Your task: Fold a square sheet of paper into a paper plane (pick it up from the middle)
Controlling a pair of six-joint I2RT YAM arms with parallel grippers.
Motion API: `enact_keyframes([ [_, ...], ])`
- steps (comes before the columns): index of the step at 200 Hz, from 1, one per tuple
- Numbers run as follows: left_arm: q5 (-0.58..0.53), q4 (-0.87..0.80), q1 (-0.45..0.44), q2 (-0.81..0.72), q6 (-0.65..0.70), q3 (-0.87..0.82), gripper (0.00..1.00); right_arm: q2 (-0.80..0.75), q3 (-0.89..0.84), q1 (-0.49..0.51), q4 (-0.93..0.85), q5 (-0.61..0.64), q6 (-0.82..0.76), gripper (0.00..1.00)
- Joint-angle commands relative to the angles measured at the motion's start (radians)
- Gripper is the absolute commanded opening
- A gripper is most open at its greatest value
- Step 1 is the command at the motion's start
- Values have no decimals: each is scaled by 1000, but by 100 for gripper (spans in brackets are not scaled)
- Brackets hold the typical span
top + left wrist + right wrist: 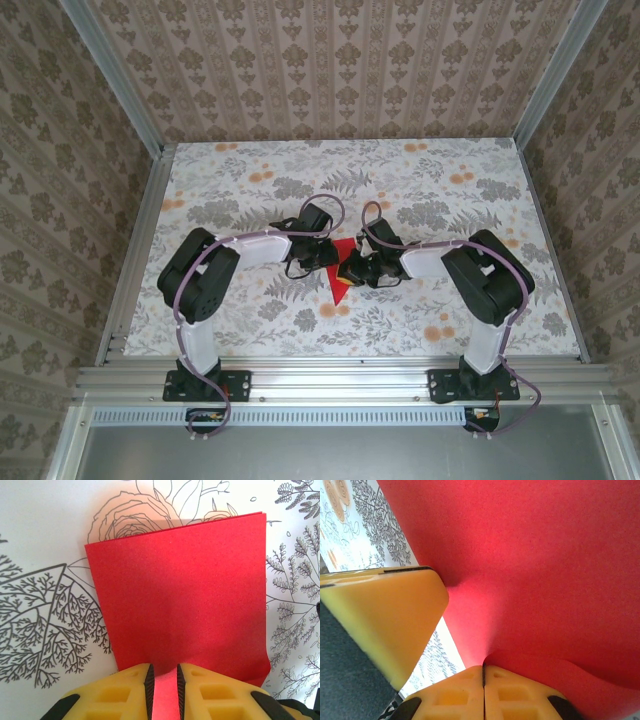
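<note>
The square sheet of paper (340,288) is bright red and lies at the table's middle, between both grippers. In the left wrist view the paper (180,600) looks folded over, with two layered edges at its far side. My left gripper (164,669) sits over its near edge, jaws a narrow gap apart, red paper showing between them. My right gripper (483,667) is shut on the paper (545,570), which rises and creases out from its tips. One yellow finger of the left gripper (385,615) stands close on the left. From above, the left gripper (322,258) and the right gripper (352,272) nearly touch.
The table (420,180) has a floral grey and orange cover. Patterned walls close it in on three sides, with aluminium rails (135,250) along the edges. Both arm bases (205,380) are bolted at the near edge.
</note>
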Motion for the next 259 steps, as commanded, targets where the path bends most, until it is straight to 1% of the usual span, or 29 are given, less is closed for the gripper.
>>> enact_keyframes([
  [1,-1,-54,-6,33,26,15,23,24,18,3,-3,6,-18,8],
  [126,-2,-51,-13,35,25,13,23,50,8,2,60,-6,13,10],
  [180,-4,-51,-14,35,25,12,23,57,7,2,27,16,-11,10],
  [200,-5,-53,-14,30,24,10,23,62,3,2,23,20,-14,13],
  [226,-15,-72,-13,10,34,36,23,70,0,2,7,29,-19,20],
  [245,-60,-112,-7,-21,53,80,23,71,-6,2,-4,41,-27,25],
  [259,-106,-144,0,-49,64,109,22,76,-9,2,-7,47,-32,28],
])
